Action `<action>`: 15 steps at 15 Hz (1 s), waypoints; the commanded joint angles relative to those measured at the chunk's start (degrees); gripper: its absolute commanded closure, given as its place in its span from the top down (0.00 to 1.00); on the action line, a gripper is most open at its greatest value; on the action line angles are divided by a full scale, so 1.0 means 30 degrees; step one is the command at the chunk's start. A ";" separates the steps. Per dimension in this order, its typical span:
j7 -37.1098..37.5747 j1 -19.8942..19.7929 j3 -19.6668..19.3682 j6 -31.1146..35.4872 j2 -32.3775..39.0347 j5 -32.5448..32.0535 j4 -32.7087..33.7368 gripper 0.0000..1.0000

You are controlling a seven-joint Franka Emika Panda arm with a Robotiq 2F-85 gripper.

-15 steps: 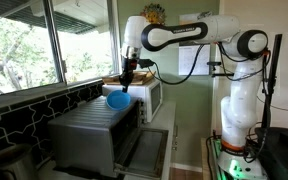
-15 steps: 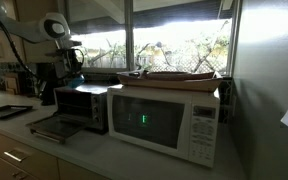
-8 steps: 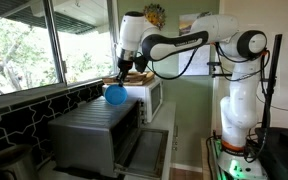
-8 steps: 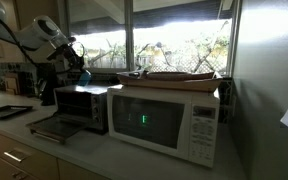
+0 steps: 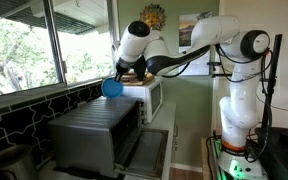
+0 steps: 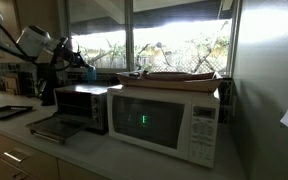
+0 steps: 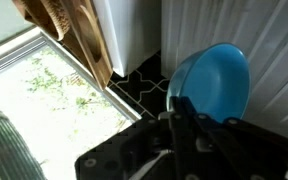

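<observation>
My gripper [image 5: 116, 80] is shut on the rim of a blue bowl [image 5: 112, 88] and holds it in the air above the toaster oven [image 5: 94, 132], near the window. In the wrist view the fingers [image 7: 180, 112] pinch the blue bowl's [image 7: 216, 82] edge. In an exterior view the gripper [image 6: 84, 70] with the bowl [image 6: 88, 73] hangs above the toaster oven [image 6: 82, 105], left of the microwave [image 6: 164, 115].
A white microwave [image 5: 147, 96] with a wicker tray [image 6: 174, 75] on top stands beside the toaster oven, whose door [image 6: 54, 128] is open. The window [image 5: 34, 40] runs along the counter. A dark tray [image 6: 6, 111] lies on the counter.
The arm has lifted the blue bowl up and toward the window; the wrist has tilted.
</observation>
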 commanded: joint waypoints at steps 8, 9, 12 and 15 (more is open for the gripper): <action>0.1622 0.0633 -0.0401 0.0270 -0.0037 -0.2125 -0.0918 0.02; 0.1568 0.0675 -0.0329 0.0205 -0.0076 -0.2569 -0.1094 0.02; 0.1039 0.1001 -0.0509 0.1238 -0.0432 -0.3027 -0.2120 0.02; 0.0661 0.1125 -0.0682 0.2652 -0.0751 -0.4367 -0.3118 0.02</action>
